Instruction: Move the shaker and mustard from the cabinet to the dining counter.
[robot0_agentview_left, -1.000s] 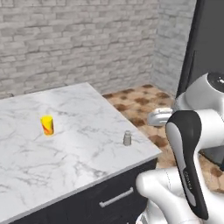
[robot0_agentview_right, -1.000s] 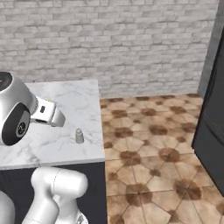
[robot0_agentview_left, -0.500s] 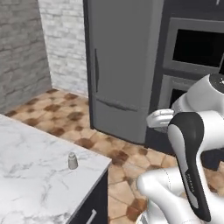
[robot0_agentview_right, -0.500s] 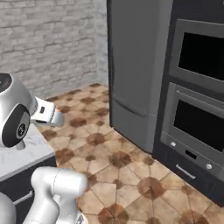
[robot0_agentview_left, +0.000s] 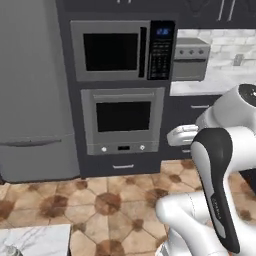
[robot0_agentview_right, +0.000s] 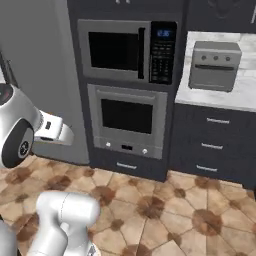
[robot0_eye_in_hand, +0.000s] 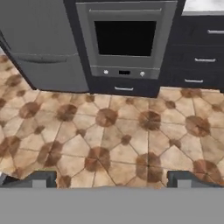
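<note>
My gripper (robot0_eye_in_hand: 111, 181) hangs open over the tiled floor, its two dark fingertips (robot0_eye_in_hand: 40, 179) wide apart with nothing between them. It points toward the oven wall. The dining counter (robot0_agentview_left: 35, 239) shows as a white marble corner at the bottom left of the left base view. The grey rounded top of the shaker (robot0_agentview_left: 11, 250) peeks up on it at the frame's edge, far behind and left of the hand. The black cabinet (robot0_agentview_left: 210, 9) with silver bar handles runs along the top right, above the wall worktop. The mustard is out of view.
A tall oven stack holds a microwave (robot0_agentview_left: 122, 50) over a wall oven (robot0_agentview_left: 122, 120). A grey fridge (robot0_agentview_left: 30, 100) stands to its left. A toaster oven (robot0_agentview_right: 216, 65) sits on the wall worktop above dark drawers (robot0_agentview_right: 212, 145). Brown patterned floor tiles (robot0_eye_in_hand: 113, 131) lie between.
The whole picture has swung round: the camera turned from the marble counter and brick wall, past the fridge, to the oven wall. The arm holds its pose and the gripper stays open.
</note>
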